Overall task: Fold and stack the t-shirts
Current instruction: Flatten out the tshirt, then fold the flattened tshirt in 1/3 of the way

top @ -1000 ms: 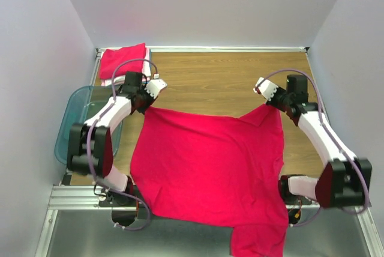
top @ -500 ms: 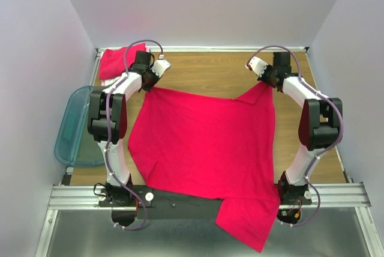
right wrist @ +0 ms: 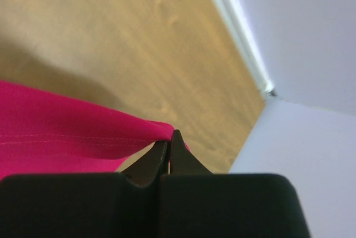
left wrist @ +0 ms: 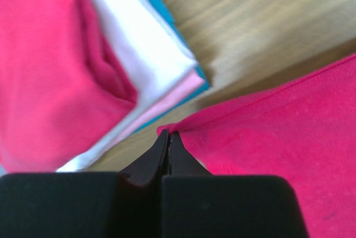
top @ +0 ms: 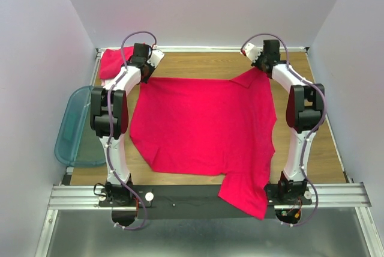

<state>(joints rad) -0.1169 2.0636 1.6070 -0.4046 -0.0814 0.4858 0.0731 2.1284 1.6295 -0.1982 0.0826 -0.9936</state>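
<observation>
The red-pink t-shirt (top: 204, 122) is spread open and mostly flat on the wooden table (top: 204, 65), with its far edge drawn in a nearly straight line between the two grippers. One near part of it is draped over the table's near edge and across the metal rail (top: 336, 194), close to the right arm's base. The far left corner is pinched by the left gripper (left wrist: 168, 140), whose jaws are seen pressed together on the cloth. The far right corner is clamped in the same way by the right gripper (right wrist: 170, 140), and the fabric is raised into a small peak there. A stack of folded t-shirts (left wrist: 72, 65) is set at the table's far left corner, just beside the left gripper: red-pink on top, with white, pale pink and teal layers beneath. A translucent teal bin (top: 72, 128) is seen at the table's left edge, apart from the spread shirt.
</observation>
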